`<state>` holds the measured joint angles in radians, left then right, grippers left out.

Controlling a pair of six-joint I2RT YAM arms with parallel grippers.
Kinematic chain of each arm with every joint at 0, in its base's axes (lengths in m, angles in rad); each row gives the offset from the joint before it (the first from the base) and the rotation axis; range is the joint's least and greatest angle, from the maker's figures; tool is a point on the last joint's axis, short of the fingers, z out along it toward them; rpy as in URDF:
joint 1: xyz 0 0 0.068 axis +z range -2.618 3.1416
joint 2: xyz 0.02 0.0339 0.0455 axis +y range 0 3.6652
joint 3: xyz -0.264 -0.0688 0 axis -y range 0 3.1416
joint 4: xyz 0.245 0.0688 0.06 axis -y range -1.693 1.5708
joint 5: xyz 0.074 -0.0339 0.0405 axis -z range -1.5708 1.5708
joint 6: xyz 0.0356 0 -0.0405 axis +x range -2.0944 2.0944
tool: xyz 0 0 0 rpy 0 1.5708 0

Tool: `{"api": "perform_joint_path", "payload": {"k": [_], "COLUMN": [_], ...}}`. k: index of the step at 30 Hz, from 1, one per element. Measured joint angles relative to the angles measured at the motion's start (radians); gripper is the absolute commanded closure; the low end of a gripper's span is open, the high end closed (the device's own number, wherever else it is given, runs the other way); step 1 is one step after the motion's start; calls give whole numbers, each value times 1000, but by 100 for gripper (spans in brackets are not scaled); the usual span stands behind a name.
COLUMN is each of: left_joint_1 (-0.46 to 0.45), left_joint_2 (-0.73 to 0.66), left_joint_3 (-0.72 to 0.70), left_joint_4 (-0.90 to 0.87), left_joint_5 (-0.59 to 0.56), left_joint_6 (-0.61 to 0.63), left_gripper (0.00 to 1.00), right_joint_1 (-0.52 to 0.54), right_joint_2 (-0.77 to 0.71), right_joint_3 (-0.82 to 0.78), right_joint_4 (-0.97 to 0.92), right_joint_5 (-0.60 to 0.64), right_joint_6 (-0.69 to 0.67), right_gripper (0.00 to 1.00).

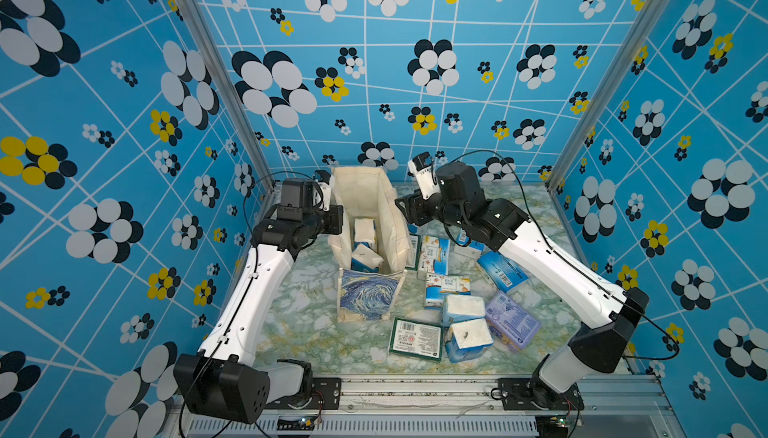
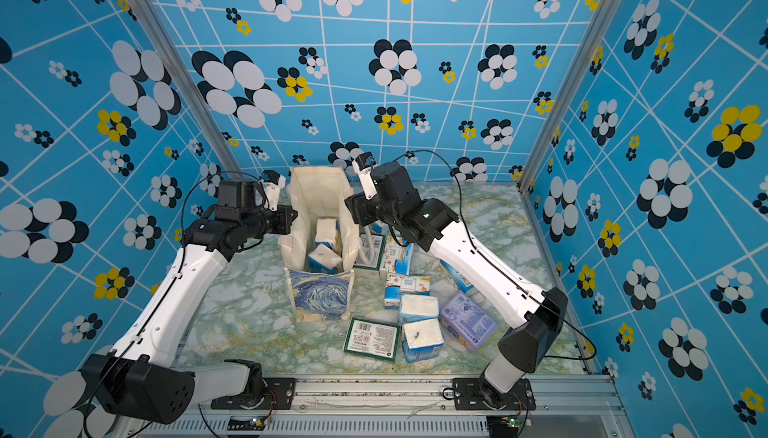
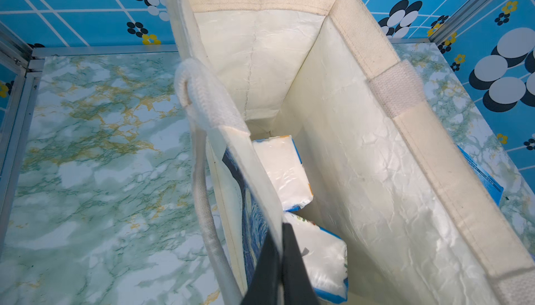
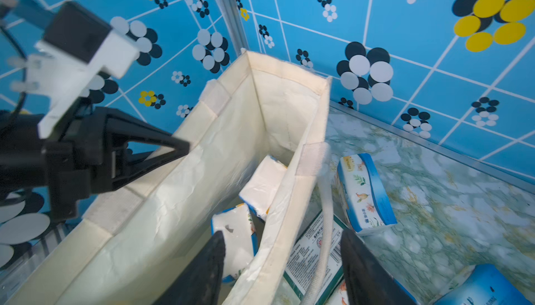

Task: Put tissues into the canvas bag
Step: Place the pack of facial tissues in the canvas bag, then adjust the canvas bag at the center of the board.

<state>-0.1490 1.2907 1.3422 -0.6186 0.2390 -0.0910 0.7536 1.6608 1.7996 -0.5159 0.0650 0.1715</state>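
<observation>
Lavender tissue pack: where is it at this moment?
In both top views the lavender tissue pack lies on the marble table, right of the canvas bag, beside two white-topped blue packs near the front edge.

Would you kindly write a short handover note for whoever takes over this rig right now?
Left pincer: shut on the rim of the canvas bag, at its left wall.
Right pincer: open and empty, straddling the bag's right wall.
Done: two tissue packs lie inside the bag.
Left: at least eight packs on the table to the right of the bag, among them the lavender pack and a flat green-labelled pack.
</observation>
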Motion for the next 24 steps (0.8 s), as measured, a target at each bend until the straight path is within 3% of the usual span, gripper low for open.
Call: {"api": "perform_joint_path", "payload": {"k": [6,8,10,12,17,24], "left_joint_1": [0,0,0,0,20,82], "left_joint_2": [0,0,0,0,0,2], "left_joint_3": [-7,-13,-14,-18,-34,-40], "left_joint_4": [45,58,68,77,100,143], "left_joint_5": [25,31,36,37,37,38], "left_joint_6": [50,63,77,89,104,99], "left_gripper": [98,98,96,94,93,91], "right_joint_1": [-34,-34,-34,-34,-34,-1], "right_joint_2": [128,163,188,196,166,47], "right_joint_3": [34,34,34,34,-31,-232], "right_joint_4": [-5,-5,-5,-5,41,115], "right_joint_5": [-49,-75,-105,-126,-179,-222], "right_joint_6": [44,57,72,90,129,190], "right_gripper": [43,52,71,82,91,92]}}
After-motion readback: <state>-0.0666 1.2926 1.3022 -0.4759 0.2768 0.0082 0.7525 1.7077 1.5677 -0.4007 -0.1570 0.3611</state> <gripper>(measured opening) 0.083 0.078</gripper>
